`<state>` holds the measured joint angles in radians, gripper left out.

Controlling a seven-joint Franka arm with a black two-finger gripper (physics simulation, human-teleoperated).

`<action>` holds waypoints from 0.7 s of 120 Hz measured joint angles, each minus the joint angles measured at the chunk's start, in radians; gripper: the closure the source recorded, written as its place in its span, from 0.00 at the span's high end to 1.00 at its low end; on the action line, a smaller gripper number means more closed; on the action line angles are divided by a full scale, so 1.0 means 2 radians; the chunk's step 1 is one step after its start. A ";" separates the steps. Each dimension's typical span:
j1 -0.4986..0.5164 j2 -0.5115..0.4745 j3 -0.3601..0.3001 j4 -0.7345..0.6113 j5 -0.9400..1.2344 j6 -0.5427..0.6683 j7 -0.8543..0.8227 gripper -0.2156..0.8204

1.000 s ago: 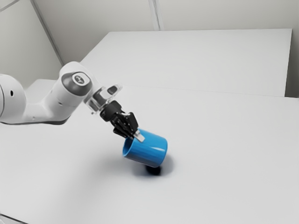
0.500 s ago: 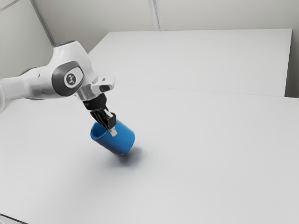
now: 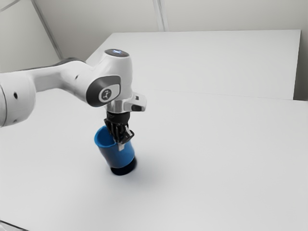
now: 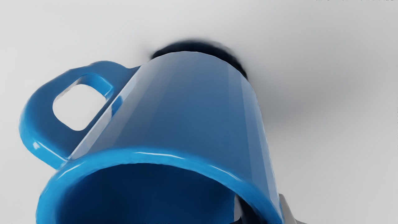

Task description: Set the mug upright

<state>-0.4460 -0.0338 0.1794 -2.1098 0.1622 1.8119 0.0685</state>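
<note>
claw [image 3: 119, 143] has the mug [image 3: 117, 156] by its wall, leaning short of upright

the claw is closed on the mug's side near the mouth, the fingers parted only by the thickness of the wall: one finger [image 4: 244, 213] is inside the cup and the other outside, with the rim [image 4: 155, 156] passing between them.

as for the task, i'd call it well along but not finished. the mouth is above the base, so most of the righting looks done, yet the body leans, its mouth toward the exterior view's left. what is left, i judge, is to take out that last tilt, bring the base flat and let go. a dark shadow [image 3: 123, 169] lies close under the base; whether any of the base touches the tabletop [image 3: 226, 163], i can't tell.

the mug is over the exterior view's left half of the tabletop, well in from the far edge. its handle [image 4: 37, 115] sticks out to the side, away from the gripped part of the wall, and shouldn't get in the way. beyond the far edge is another pale, flat surface [image 3: 207, 62], out of the way too. nothing seems to block the base from settling; the likelier trouble is letting go while it leans, which could leave it rocking or tipping over.
</note>
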 joint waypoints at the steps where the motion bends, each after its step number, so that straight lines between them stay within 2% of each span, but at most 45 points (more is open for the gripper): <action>1: -0.001 0.001 -0.001 0.002 0.000 -0.001 -0.001 0.03; 29: -0.015 0.046 -0.011 0.054 -0.006 -0.027 -0.035 0.03; 49: -0.007 0.075 -0.012 0.086 -0.016 -0.026 -0.053 0.03; 84: -0.002 0.096 -0.011 0.095 -0.029 0.024 -0.074 0.03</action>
<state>-0.4496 0.1583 0.1575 -1.9205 0.1034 1.8606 -0.0789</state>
